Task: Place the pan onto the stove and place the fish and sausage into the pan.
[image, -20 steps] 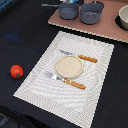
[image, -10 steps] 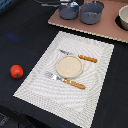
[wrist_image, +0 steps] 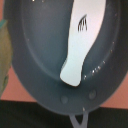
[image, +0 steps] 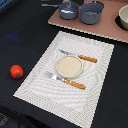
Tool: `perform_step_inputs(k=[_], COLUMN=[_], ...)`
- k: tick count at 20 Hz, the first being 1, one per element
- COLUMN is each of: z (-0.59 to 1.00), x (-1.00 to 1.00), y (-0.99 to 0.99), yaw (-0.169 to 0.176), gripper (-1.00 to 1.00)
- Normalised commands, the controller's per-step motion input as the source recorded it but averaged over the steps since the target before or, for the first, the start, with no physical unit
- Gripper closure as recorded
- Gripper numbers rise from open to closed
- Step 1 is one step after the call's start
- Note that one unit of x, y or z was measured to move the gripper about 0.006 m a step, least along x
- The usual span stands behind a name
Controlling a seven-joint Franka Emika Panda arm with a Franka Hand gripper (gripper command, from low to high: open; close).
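The pan (image: 69, 10) stands on the stove (image: 100, 27) at the back of the exterior view, its thin handle pointing to that view's left. The wrist view looks straight down into the pan (wrist_image: 35, 55). The white fish (wrist_image: 80, 42) lies inside it, and the handle root shows at the rim. The red tomato (image: 16, 71) lies on the dark table at the exterior view's left, far from the pan. A gripper finger shows at the wrist view's left edge.
A larger grey pot (image: 92, 12) stands next to the pan on the stove. A white bowl (image: 123, 17) is at the stove's right end. A striped placemat (image: 35, 82) bears a plate (image: 69, 66), a knife (image: 80, 57) and a fork (image: 66, 80).
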Motion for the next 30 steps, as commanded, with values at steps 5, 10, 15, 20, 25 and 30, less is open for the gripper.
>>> perform_step_inputs(k=[5, 10, 15, 20, 25, 30], z=[0.18, 0.01, 0.0, 0.0, -0.02, -0.03], x=[0.12, 0.21, 0.16, 0.07, -0.01, -0.04], y=[-0.89, -1.0, -1.0, -1.0, -0.97, -0.93], yaw=[-0.034, 0.0, 0.0, 0.0, -0.01, -0.026], gripper=[-1.0, -1.0, -1.0, -1.0, -1.0, -1.0])
